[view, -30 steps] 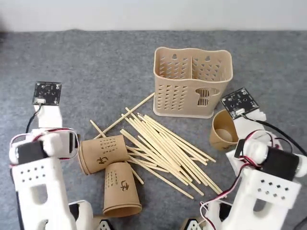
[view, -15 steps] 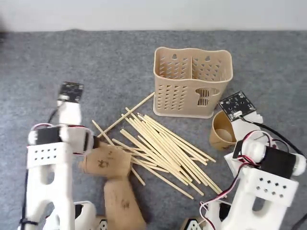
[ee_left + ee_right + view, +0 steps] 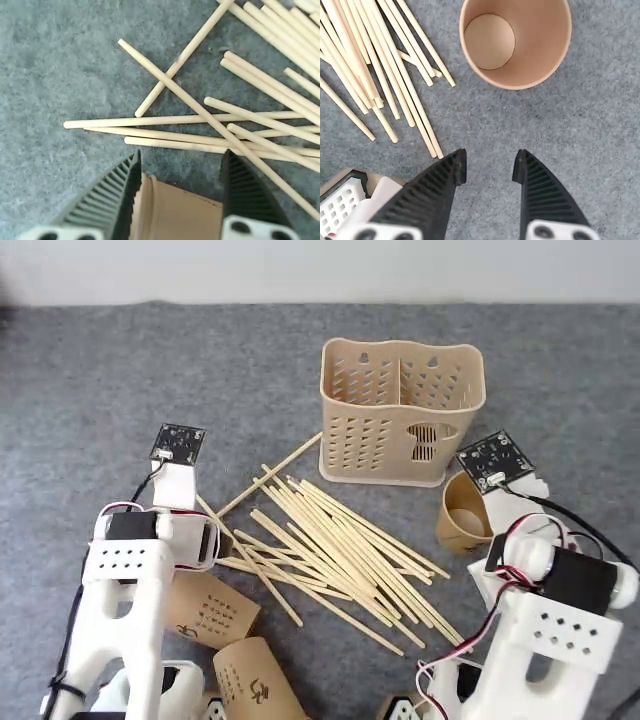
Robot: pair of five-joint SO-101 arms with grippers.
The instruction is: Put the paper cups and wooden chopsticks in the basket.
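Several wooden chopsticks (image 3: 335, 545) lie in a loose pile in the middle of the grey carpet, in front of the tan basket (image 3: 402, 410). Two paper cups (image 3: 205, 610) (image 3: 250, 685) lie on their sides at the front left, beside the left arm (image 3: 140, 570). My left gripper (image 3: 181, 157) is open above the chopstick ends (image 3: 165, 120), with a cup's rim (image 3: 170, 210) between its fingers. A third cup (image 3: 465, 512) stands upright right of the pile, below the basket. My right gripper (image 3: 490, 155) hangs open just short of that cup (image 3: 515, 42), holding nothing.
The basket has two compartments and stands upright at the back centre. The right arm (image 3: 550, 610) stands at the front right. Bare carpet stretches to the back left and along the far right. A pale wall borders the far edge.
The left arm has swung in toward the chopstick pile. Both left cups got pushed toward the front edge and turned. The right arm has hardly moved.
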